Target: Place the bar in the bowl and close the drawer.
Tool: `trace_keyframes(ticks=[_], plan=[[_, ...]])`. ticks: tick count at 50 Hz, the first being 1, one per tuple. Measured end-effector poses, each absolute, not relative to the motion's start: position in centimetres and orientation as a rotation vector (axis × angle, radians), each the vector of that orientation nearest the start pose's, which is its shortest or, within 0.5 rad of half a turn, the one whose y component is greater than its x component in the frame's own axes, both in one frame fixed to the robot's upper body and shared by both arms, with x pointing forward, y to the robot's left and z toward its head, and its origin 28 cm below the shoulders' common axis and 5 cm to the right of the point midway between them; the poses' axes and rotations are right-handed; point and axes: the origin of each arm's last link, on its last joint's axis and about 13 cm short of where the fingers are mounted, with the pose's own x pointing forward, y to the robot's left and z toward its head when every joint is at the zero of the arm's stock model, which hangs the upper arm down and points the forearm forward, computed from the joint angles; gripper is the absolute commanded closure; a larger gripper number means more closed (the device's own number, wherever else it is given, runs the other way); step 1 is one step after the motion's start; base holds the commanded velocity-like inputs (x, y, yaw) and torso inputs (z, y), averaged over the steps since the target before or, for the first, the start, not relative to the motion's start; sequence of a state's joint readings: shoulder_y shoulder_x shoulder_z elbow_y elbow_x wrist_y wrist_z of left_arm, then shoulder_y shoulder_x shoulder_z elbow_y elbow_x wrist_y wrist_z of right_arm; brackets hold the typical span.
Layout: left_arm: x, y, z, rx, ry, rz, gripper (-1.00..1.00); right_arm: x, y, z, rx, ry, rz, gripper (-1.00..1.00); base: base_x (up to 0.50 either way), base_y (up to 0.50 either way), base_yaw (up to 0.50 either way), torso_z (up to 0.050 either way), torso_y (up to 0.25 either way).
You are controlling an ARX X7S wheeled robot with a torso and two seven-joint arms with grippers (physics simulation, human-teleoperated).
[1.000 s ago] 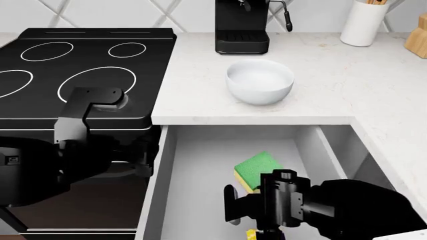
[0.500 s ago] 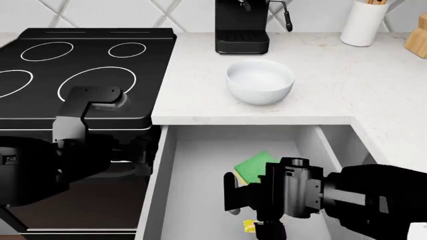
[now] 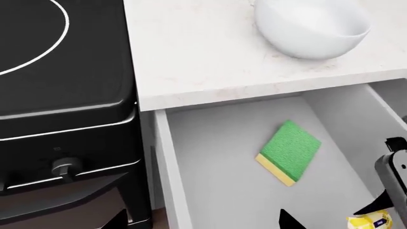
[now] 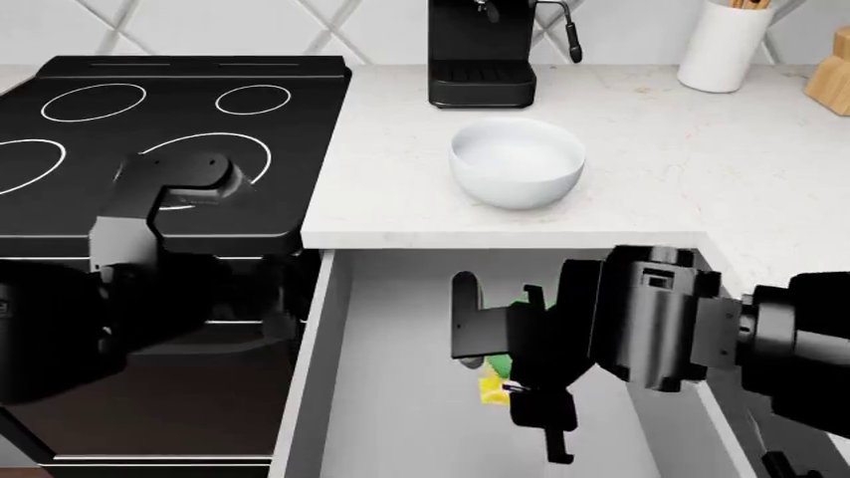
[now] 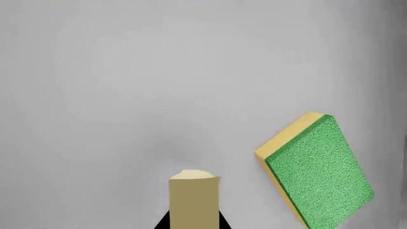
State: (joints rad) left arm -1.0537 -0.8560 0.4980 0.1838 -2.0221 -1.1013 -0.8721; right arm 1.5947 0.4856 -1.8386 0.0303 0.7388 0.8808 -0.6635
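Observation:
The yellow bar (image 4: 496, 390) hangs above the open drawer (image 4: 385, 398), with my right gripper (image 4: 508, 383) shut on it. In the right wrist view the bar (image 5: 194, 200) stands between the dark jaws over the drawer's grey floor (image 5: 159, 71). The white bowl (image 4: 519, 164) sits on the counter behind the drawer, apart from both grippers. In the left wrist view the bowl (image 3: 311, 28), the drawer (image 3: 216, 167) and the bar (image 3: 371, 222) all show. My left gripper (image 3: 197, 225) stands open and holds nothing, beside the drawer's left wall.
A green sponge (image 3: 289, 151) with a yellow underside lies in the drawer, off to one side of my right gripper. The black stove (image 4: 159, 139) is at the left, with my left arm (image 4: 133, 249) before it. A coffee machine (image 4: 481, 55), a white holder (image 4: 724, 45) and a wooden block (image 4: 830, 85) stand at the back.
My right gripper has risen from the drawer's front end with the bar and moved toward the counter. The left arm has lifted slightly.

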Motion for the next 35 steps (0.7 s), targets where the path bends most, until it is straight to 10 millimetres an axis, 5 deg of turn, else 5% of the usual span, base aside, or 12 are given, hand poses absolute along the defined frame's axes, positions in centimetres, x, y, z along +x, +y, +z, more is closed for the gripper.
trace_keyframes(ticks=[18, 35], plan=[[24.3, 26.4, 28.9, -0.088, 0.525, -0.314, -1.00, 31.9, -11.1, 27.8, -1.079, 0.764, 1.059, 1.00, 0.00, 0.00, 0.00, 0.000, 0.000], [27.3, 26.4, 33.7, -0.108, 0.437, -0.247, -1.00, 32.8, -10.8, 35.2, -1.004, 0.588, 0.911, 1.00, 0.00, 0.00, 0.00, 0.000, 0.000]])
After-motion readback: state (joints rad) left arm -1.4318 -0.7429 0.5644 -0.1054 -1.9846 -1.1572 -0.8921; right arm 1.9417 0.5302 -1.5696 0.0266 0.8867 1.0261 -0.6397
